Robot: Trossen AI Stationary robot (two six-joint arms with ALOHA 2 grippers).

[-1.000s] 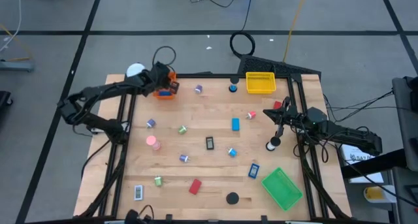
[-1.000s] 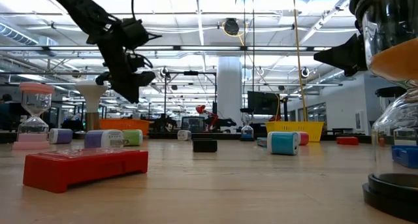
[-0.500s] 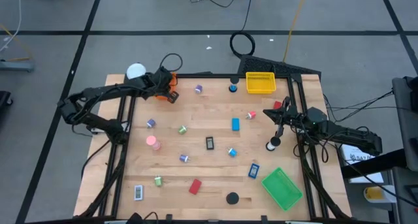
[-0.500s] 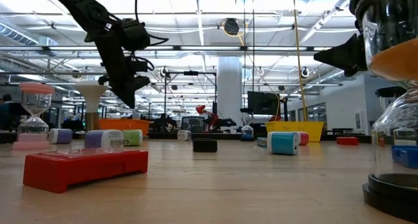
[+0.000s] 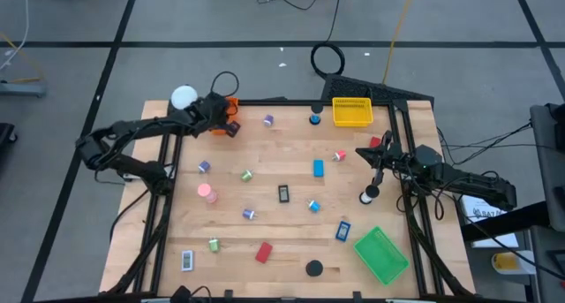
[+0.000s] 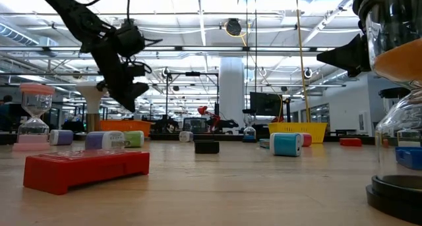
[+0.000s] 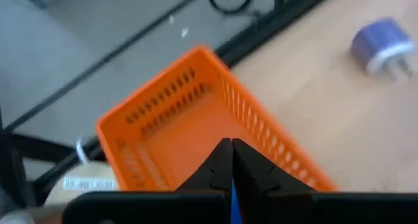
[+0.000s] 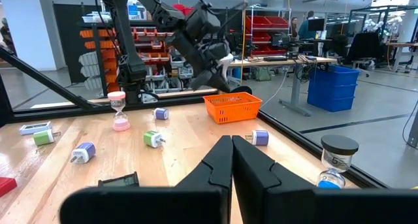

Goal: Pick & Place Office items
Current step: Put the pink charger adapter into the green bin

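Small office items lie scattered on the wooden table (image 5: 291, 223): a purple roll (image 5: 267, 120) (image 7: 382, 44), a blue rectangle (image 5: 318, 168), a red rectangle (image 5: 263, 252) (image 6: 86, 168), a black disc (image 5: 313, 268). My left gripper (image 5: 229, 124) (image 7: 232, 155) is shut and hangs tilted down over the orange tray (image 7: 196, 119) at the far left corner. A thin blue streak shows low in the slit between its fingers; what it is I cannot tell. My right gripper (image 5: 362, 151) (image 8: 232, 152) is shut and level at the table's right side, holding nothing.
A yellow tray (image 5: 351, 111) stands at the far right and a green tray (image 5: 381, 254) at the near right. A white ball-topped object (image 5: 183, 96) sits beside the orange tray. A pink hourglass (image 5: 206, 193) and a black-based one (image 5: 368, 195) stand on the table. Black frame rails run along the edges.
My left gripper has sunk a little over the orange tray and rolled about its own axis. The blue piece that showed at its fingertips in the high view a second ago no longer shows there.
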